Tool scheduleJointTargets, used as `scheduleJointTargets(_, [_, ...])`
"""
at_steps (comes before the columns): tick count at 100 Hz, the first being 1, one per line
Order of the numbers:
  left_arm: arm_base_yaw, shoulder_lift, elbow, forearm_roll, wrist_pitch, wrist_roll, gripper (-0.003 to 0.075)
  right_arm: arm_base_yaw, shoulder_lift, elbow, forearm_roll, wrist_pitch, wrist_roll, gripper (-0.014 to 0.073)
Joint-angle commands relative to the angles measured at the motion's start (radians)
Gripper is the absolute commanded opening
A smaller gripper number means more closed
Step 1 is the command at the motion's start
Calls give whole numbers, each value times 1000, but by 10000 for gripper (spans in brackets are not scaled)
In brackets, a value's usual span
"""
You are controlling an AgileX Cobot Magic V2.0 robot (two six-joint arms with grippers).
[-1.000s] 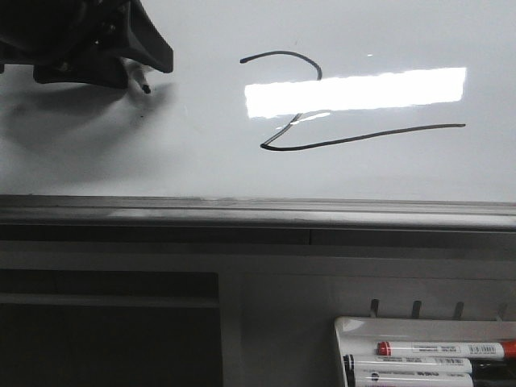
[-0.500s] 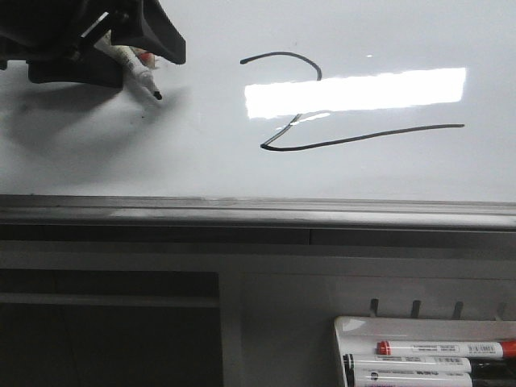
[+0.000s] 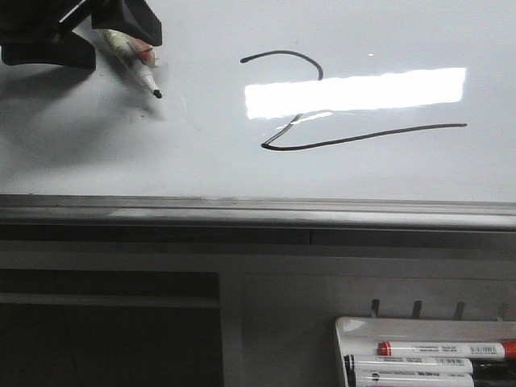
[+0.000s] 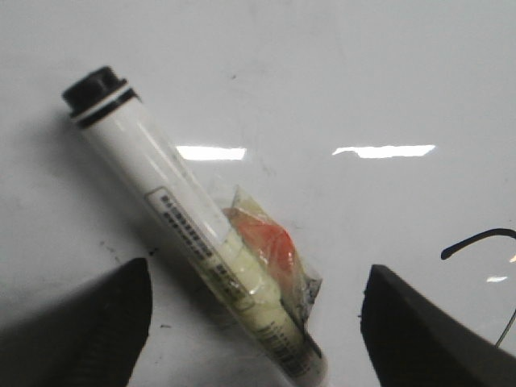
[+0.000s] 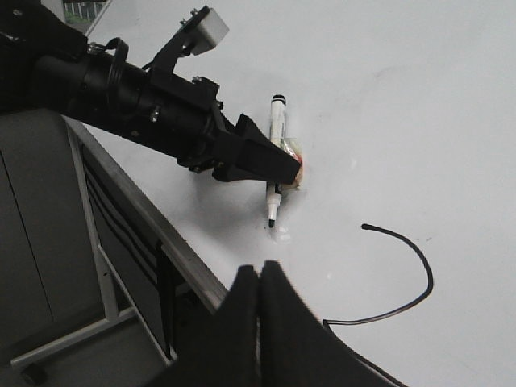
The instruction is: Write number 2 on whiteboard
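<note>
The number 2 [image 3: 387, 132] is a thin black line on the whiteboard [image 3: 201, 161], with a curved top and a long tail; a bright glare covers its middle. Parts of it show in the left wrist view [image 4: 476, 240] and the right wrist view [image 5: 419, 270]. A white marker [image 3: 133, 66] with a taped orange wad lies on the board at the far left, black tip toward the 2. My left gripper [image 3: 121, 47] is open over the marker [image 4: 185, 218], its fingers wide apart and clear of it. My right gripper [image 5: 260, 278] is shut and empty near the board's front edge.
The grey metal edge strip [image 3: 242, 211] runs along the board's near side. A small white tray [image 3: 355, 326] at the bottom right holds several markers, one red-capped [image 3: 443, 349]. The left arm [image 5: 145, 97] reaches over the board's left side.
My left gripper has drawn back up and to the left, uncovering the marker. The marker now lies free on the board, its tip about where it was. The 2 is unchanged.
</note>
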Motion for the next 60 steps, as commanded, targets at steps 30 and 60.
scheduleJointTargets(30, [14, -117, -14, 35, -100, -1, 525, -7, -27, -25, 13, -60, 0, -75])
scheduleJointTargets(60, [14, -235, -14, 83, -95, -1, 519, -7, -93, -25, -11, -125, -2, -75])
